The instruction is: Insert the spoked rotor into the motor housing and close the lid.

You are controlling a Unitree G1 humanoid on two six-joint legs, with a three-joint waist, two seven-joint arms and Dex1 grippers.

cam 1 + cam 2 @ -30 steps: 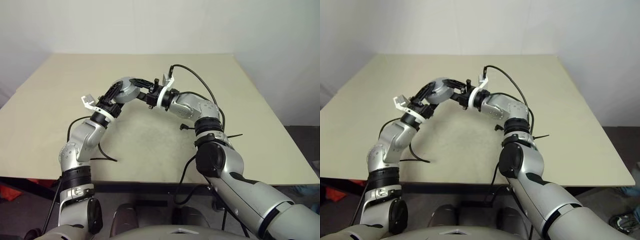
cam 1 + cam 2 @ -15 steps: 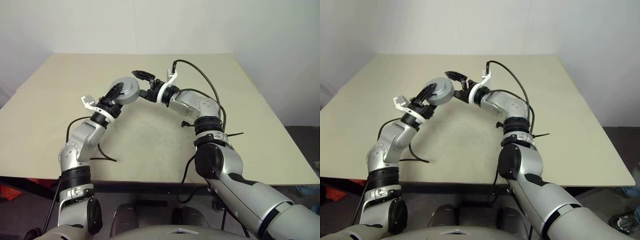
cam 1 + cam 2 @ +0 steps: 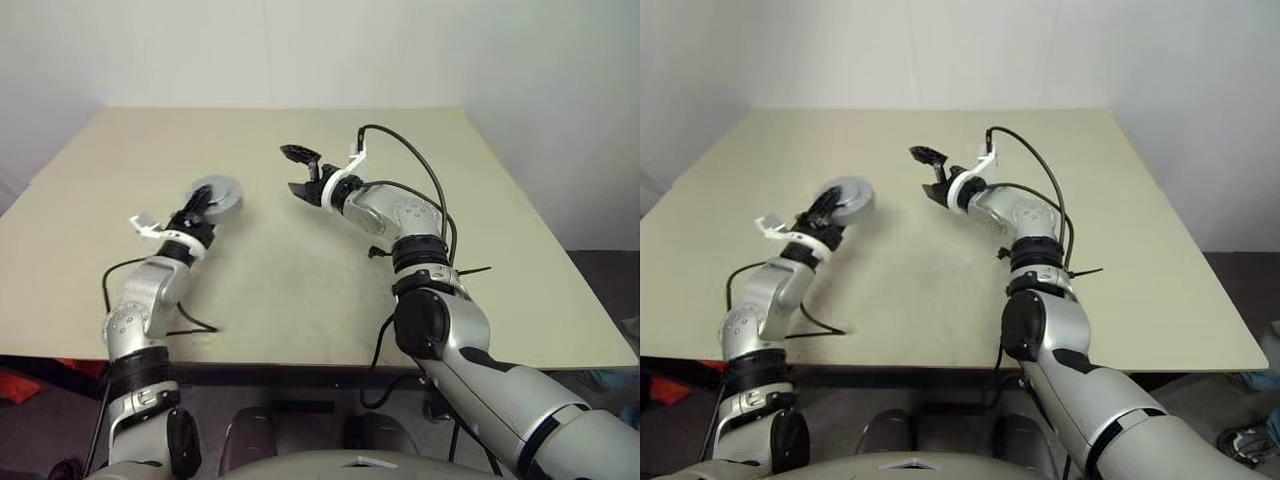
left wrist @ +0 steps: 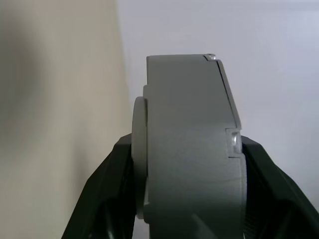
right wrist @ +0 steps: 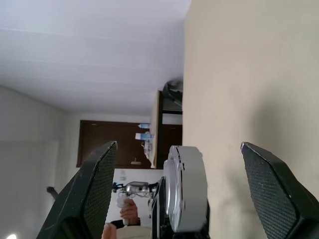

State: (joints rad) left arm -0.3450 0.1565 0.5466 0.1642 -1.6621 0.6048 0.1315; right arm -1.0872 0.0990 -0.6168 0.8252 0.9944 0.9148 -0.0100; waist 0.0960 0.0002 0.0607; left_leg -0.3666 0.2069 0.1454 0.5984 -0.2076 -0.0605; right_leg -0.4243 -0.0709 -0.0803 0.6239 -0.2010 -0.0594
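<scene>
Housing [image 3: 217,193] w/ lid closed, held flat above left part of counter [image 3: 300,280]. L arm low, reaching fwd; L tool [image 3: 197,207] clamped on housing rim. R arm extended mid-counter, R tool [image 3: 301,170] wide apart, empty.

lid [image 3: 216,193]: matt grey metal (smooth) | table [image 3: 300,270]: matt beige

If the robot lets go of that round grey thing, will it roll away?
Probably, if it lands on edge: the motor housing is round and thick like a wheel. It looks stiff and solid, so fairly heavy for its size. Its smooth sides could slip, but the left hand clamps both flat faces.
</scene>
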